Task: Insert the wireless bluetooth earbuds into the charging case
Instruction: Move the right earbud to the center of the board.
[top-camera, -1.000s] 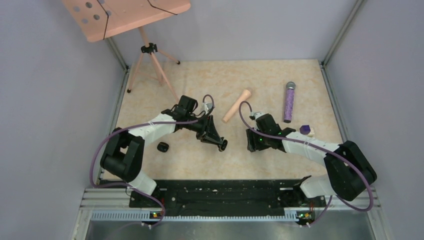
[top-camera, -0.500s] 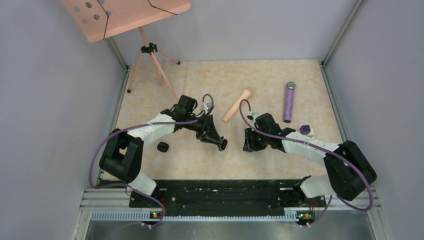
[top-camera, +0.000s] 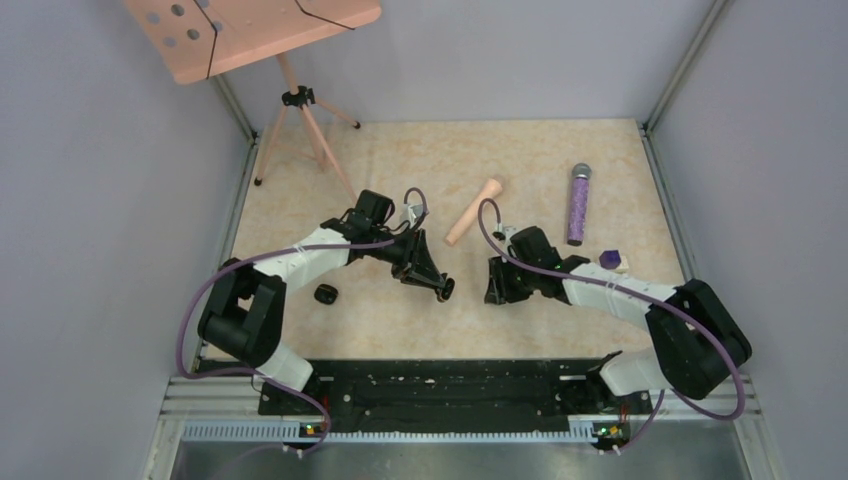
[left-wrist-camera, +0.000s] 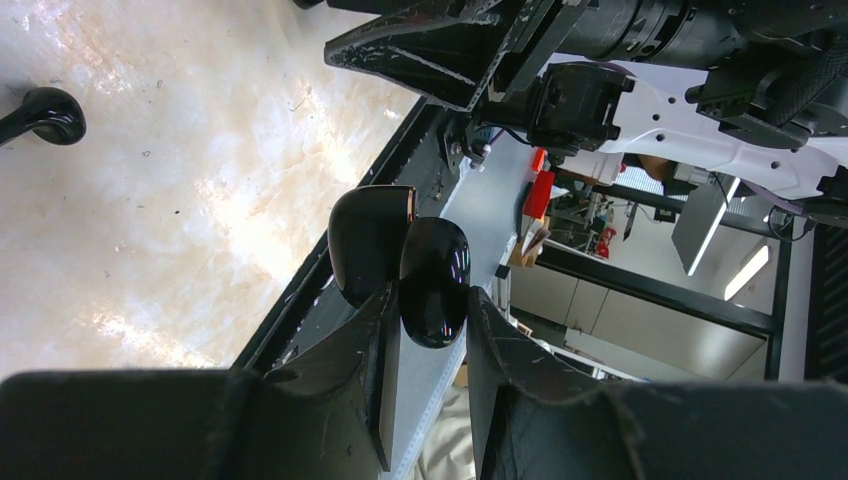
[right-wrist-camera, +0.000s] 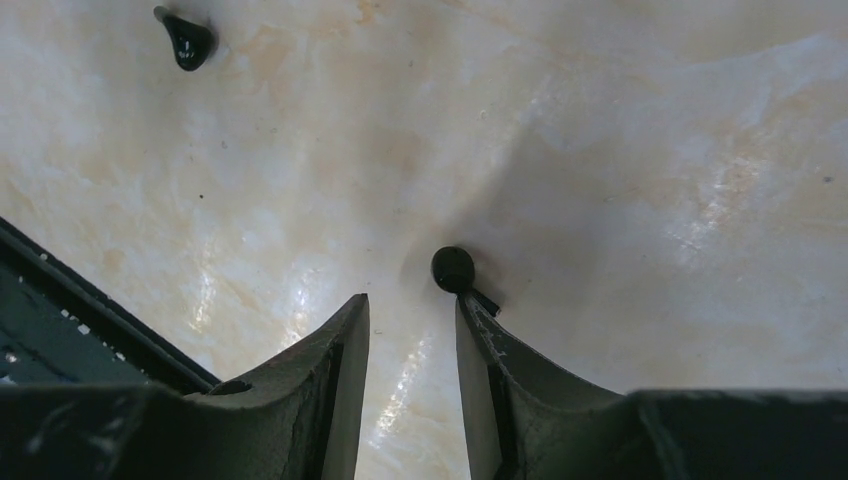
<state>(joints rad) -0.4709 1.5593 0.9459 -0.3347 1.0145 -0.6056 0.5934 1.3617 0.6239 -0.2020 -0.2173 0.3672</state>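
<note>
At right tool (right-wrist-camera: 410, 305) tip, earbud (right-wrist-camera: 453, 268) w/ stem half hidden.

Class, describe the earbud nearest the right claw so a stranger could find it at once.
Start at the beige marbled table and find the right claw. Right by the tip of one finger lies a tiny glossy black comma-shaped earbud. Its twin lies well away, clear of the claw.

I'm viewing the whole surface (top-camera: 400, 160) from above its near edge; the wrist cameras are looking close past the left claw (left-wrist-camera: 430, 310) and right claw (right-wrist-camera: 410, 305) onto it.
</note>
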